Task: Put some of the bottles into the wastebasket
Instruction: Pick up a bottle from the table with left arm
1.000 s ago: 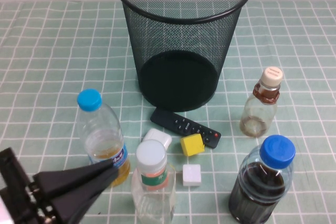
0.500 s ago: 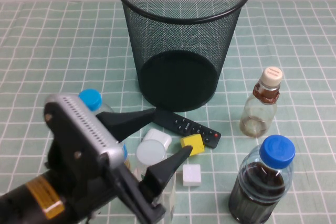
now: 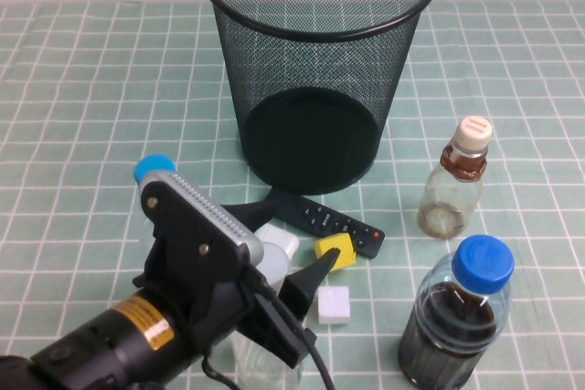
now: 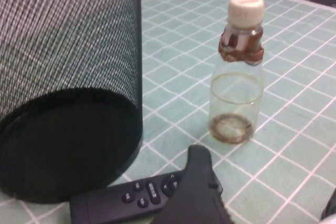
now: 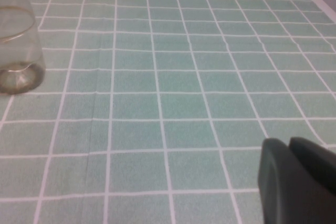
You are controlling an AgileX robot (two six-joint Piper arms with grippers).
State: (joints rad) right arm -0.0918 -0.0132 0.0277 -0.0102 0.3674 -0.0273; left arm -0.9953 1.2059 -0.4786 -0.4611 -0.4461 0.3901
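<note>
- Bottles: the white-capped bottle (image 3: 267, 267) stands between the left pincer's (image 3: 285, 242) spread fingers, near the table's front edge.
- The cream-capped bottle (image 3: 454, 191) stands right of the wastebasket (image 3: 315, 70).
- The right pincer (image 5: 294, 179) is low over bare table (image 5: 157, 77); its fingers are shut.

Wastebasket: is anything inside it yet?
Through the wastebasket mesh only its solid black base shows; no bottle visible inside. The left gripper is open around the white-capped bottle. The right gripper is off to the side.
</note>
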